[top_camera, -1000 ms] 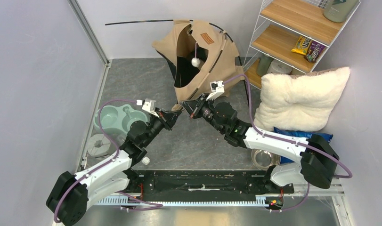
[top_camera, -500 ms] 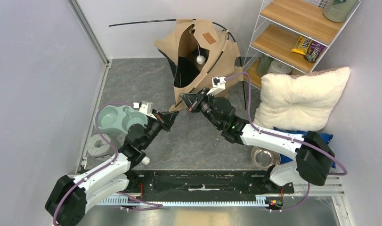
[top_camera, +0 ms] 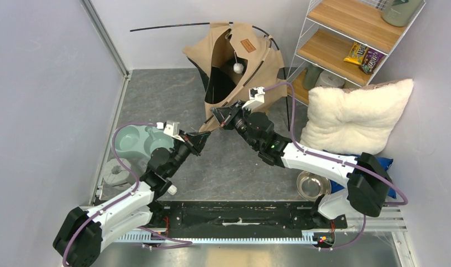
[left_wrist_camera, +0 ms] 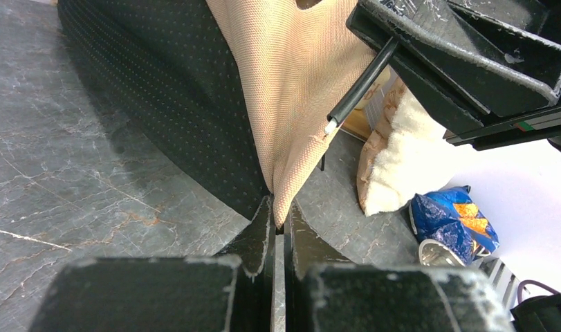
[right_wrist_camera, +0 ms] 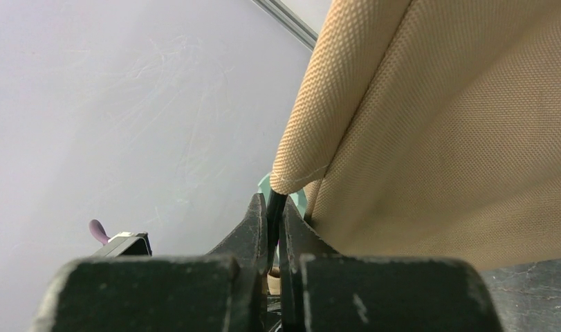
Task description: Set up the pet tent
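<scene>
Closest to me, a steel bowl [top_camera: 311, 186] sits on the bench [top_camera: 156, 89] by the right arm's base. A blue bag [top_camera: 353, 158] lies just behind it at the foot of a white pillow [top_camera: 351, 114], and a green double pet bowl [top_camera: 138, 139] is over on the left. Both arms reach in toward the middle and nearly meet. The left fingers [left_wrist_camera: 277, 223] are pressed together on the bottom corner of the tent [top_camera: 234, 61], pinching the tan cloth right where it joins the black base. Just beyond them, the right fingers [right_wrist_camera: 274, 207] are clamped tight on a thin black pole [left_wrist_camera: 360, 81]. Its white-tipped end pokes out past them, close beside the same corner of cloth. The tent itself stands at the back of the bench near the far wall, slumped and lopsided, with its dark doorway facing the arms. A small white ball [top_camera: 238, 68] hangs in the doorway, and there is a brown label [top_camera: 246, 45] near the top. Another pole [top_camera: 167, 25] sticks out from its top to the left. Off to the right, behind the pillow, a wire shelf [top_camera: 345, 33] holds two snack packets [top_camera: 365, 55].
</scene>
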Controlling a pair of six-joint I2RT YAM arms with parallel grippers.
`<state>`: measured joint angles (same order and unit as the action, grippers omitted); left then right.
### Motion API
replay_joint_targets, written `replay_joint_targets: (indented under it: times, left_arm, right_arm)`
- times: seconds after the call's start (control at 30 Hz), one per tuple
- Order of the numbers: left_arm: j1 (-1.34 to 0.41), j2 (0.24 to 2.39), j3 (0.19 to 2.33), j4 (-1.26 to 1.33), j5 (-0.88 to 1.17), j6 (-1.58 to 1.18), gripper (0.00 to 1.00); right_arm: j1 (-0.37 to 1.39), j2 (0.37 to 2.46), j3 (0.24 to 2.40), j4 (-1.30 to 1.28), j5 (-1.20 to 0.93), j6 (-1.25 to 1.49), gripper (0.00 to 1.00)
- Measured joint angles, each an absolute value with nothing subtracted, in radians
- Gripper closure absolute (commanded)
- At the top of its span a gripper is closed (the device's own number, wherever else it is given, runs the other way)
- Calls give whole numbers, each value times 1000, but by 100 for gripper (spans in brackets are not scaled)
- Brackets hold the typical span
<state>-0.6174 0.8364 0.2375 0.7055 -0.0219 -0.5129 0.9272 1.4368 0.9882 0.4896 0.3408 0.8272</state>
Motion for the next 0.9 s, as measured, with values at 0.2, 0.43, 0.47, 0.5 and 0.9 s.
replay_joint_targets:
  times: [0.2, 0.43, 0.47, 0.5, 0.9]
  left_arm:
    - [-617, 836, 234, 705, -26, -509, 98]
    - [-617, 835, 234, 701, -26, -507, 98]
    - [-617, 835, 234, 699, -26, -507, 98]
    - [-617, 835, 234, 697, -26, -507, 98]
    - [-617, 835, 234, 689, -29, -507, 98]
  right_arm:
    - [927, 1438, 988, 474, 342, 831, 100]
    - [927, 1438, 988, 461, 346, 829, 100]
    - [927, 1438, 988, 459, 346, 828, 100]
    - [927, 1438, 988, 457, 346, 828, 100]
    - [927, 1438, 988, 445, 345, 818, 100]
